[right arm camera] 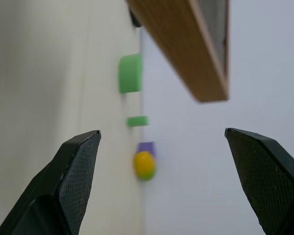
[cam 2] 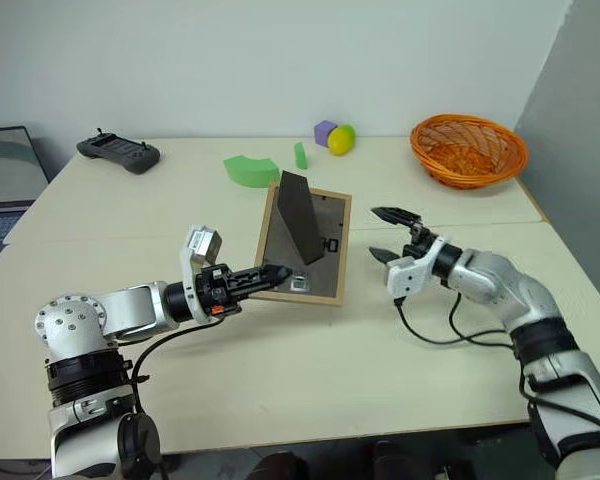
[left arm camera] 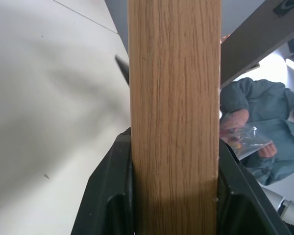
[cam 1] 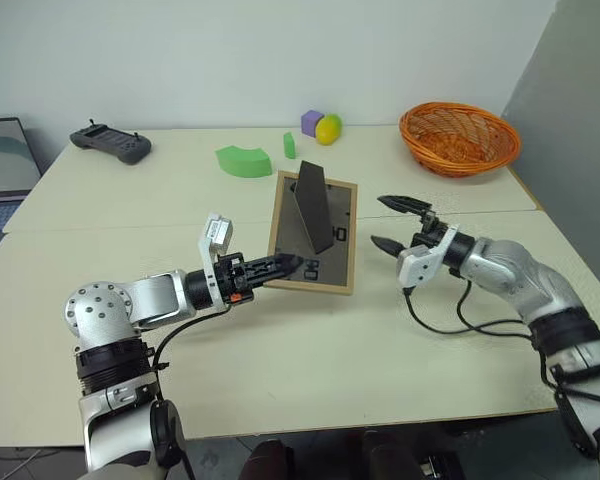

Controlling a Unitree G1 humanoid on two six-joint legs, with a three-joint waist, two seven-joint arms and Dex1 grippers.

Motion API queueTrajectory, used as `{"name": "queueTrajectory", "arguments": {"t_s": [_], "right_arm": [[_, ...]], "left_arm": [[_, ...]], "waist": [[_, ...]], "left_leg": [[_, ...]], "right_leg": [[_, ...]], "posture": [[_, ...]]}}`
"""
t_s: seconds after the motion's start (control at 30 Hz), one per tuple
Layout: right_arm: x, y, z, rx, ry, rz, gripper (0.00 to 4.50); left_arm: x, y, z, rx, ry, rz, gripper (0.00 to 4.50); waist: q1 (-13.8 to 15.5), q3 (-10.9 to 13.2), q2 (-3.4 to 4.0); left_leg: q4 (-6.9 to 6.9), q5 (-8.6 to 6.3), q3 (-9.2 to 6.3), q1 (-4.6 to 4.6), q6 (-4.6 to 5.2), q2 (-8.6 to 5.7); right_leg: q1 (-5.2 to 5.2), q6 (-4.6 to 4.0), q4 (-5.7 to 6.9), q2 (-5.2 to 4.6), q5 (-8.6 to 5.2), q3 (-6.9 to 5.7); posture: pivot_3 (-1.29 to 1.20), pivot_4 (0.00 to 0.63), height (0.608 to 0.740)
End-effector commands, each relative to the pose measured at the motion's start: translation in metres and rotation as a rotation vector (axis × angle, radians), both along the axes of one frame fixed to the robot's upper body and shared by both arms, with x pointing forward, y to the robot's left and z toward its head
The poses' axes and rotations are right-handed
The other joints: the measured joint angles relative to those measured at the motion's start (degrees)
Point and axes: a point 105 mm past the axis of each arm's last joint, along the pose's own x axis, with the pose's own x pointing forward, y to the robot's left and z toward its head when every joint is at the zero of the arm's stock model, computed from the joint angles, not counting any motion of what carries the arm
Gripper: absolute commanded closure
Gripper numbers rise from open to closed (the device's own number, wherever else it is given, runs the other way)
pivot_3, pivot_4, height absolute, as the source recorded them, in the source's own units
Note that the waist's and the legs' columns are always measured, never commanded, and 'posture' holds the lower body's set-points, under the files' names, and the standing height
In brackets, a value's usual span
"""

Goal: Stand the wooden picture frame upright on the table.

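The picture frame [cam 1: 313, 232] is held up above the table [cam 1: 310, 340], its back to the fixed camera, its black stand [cam 1: 316, 205] sticking up. The left gripper [cam 1: 285, 265] pinches the frame's near left corner between its two fingers. The right gripper [cam 1: 392, 222] moves just beside the frame's right edge, not touching, jaws spread wide and holding nothing.

light: bright and even, from above | shadows: soft and pale on the worktop [cam 1: 280, 340] | glare: none | blur: right wrist view fuzzy on the far green blocks [right arm camera: 131, 73] and yellow ball [right arm camera: 144, 164] | left wrist view: wooden picture frame [left arm camera: 174, 112] very close, sharp grain
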Motion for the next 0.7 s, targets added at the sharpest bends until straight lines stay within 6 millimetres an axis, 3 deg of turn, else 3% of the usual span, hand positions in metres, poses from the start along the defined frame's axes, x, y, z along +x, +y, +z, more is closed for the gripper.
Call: {"name": "queueTrajectory", "arguments": {"t_s": [0.03,0.23,0.27,0.33,0.43,0.7], "right_arm": [[-0.004,0.018,0.003,0.005,-0.117,0.107,0.19],[-0.008,0.037,0.004,0.004,-0.164,0.199,0.19],[-0.008,0.038,0.001,-0.011,-0.157,0.203,0.55],[-0.005,0.037,-0.001,-0.011,-0.135,0.194,0.74],[0.000,0.037,0.006,0.014,-0.142,0.177,1.52],[-0.002,0.028,0.010,0.007,-0.149,0.188,3.00]], "left_arm": [[-0.007,-0.004,0.012,-0.055,-0.023,-0.045,3.21],[-0.013,-0.011,0.010,-0.050,-0.015,-0.056,3.21],[-0.014,-0.012,0.011,-0.049,-0.015,-0.059,3.21],[-0.016,-0.013,0.010,-0.045,-0.010,-0.062,3.21],[-0.019,-0.015,0.010,-0.043,-0.003,-0.059,3.21],[-0.017,-0.016,0.013,-0.035,0.006,0.002,3.21]], "waist": [[0.04,0.00,0.00],[0.19,0.00,0.00],[0.19,0.00,-0.01],[0.18,0.00,-0.01],[0.18,0.00,-0.01],[0.20,0.00,-0.01]], "left_leg": [[0.00,0.01,0.00,0.00,-0.01,0.00],[0.00,0.01,0.01,0.00,-0.01,-0.02],[0.00,0.01,0.00,0.00,-0.01,-0.02],[0.00,0.01,0.00,0.02,-0.01,-0.02],[-0.01,0.01,0.00,0.06,-0.01,-0.02],[-0.01,0.00,0.01,0.05,0.00,-0.03]], "right_leg": [[0.00,0.00,0.00,0.00,0.00,0.00],[0.05,-0.01,-0.04,-0.01,0.00,-0.01],[0.06,-0.01,-0.04,-0.01,0.01,0.00],[0.09,-0.01,-0.04,-0.01,0.01,-0.01],[0.13,-0.01,-0.04,-0.01,0.01,-0.01],[0.13,-0.01,-0.04,-0.01,0.01,0.01]], "posture": [[0.00,0.150,0.740],[0.00,0.150,0.740],[0.00,0.150,0.740],[0.00,0.150,0.740],[0.00,0.150,0.740],[0.00,0.150,0.740]]}}
